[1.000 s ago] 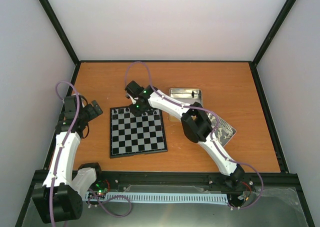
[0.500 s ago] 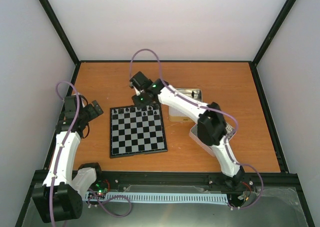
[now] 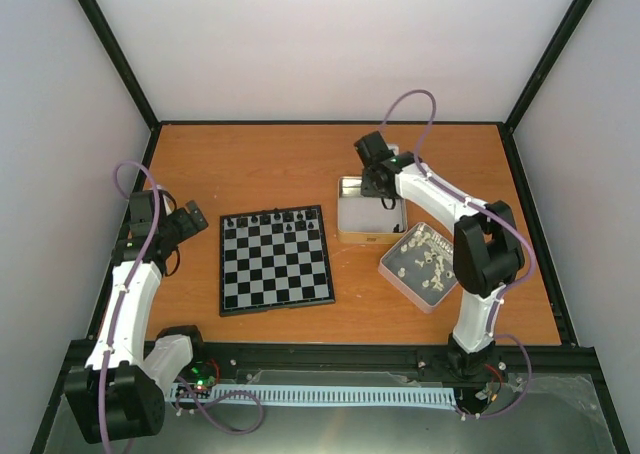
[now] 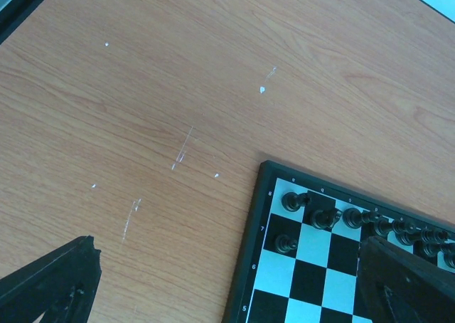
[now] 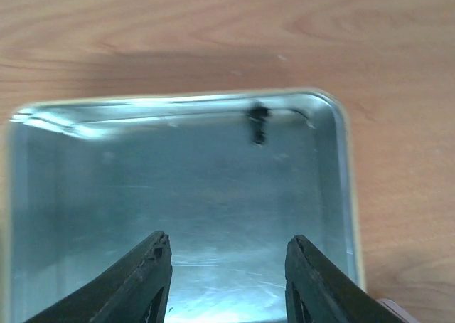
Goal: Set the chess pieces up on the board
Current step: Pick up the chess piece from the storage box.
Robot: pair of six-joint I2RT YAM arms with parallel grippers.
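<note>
1. The right gripper hangs over the silver tin, jaws well apart and holding nothing. A lone black chess piece sits against the tin's far wall near one corner, ahead of the fingers and not between them. It is too blurred to say whether it stands or leans.
2. With the piece so close to the wall, a finger coming down could strike the rim. That could shove the light tin across the desk, or tip the piece flat, where it would be harder to pinch.
3. The piece is tiny and looks smooth. An off-centre squeeze could squirt it out of the jaws, or let it fall on the way to the board.
4. Black pieces already crowd the board's far rows. Setting another among them could knock its neighbours over.
5. The silver tin lies right of the desk's middle, toward the far edge. As far as the right wrist view shows, it holds only that one black piece.
6. A second tin lies just beside it, closer to the near and right edges. It holds a loose heap of cream pieces, and the right arm covers part of it.
7. The board lies left of the desk's middle. The left gripper waits near the left edge, beside the board's far-left corner, open wide and empty.
</note>
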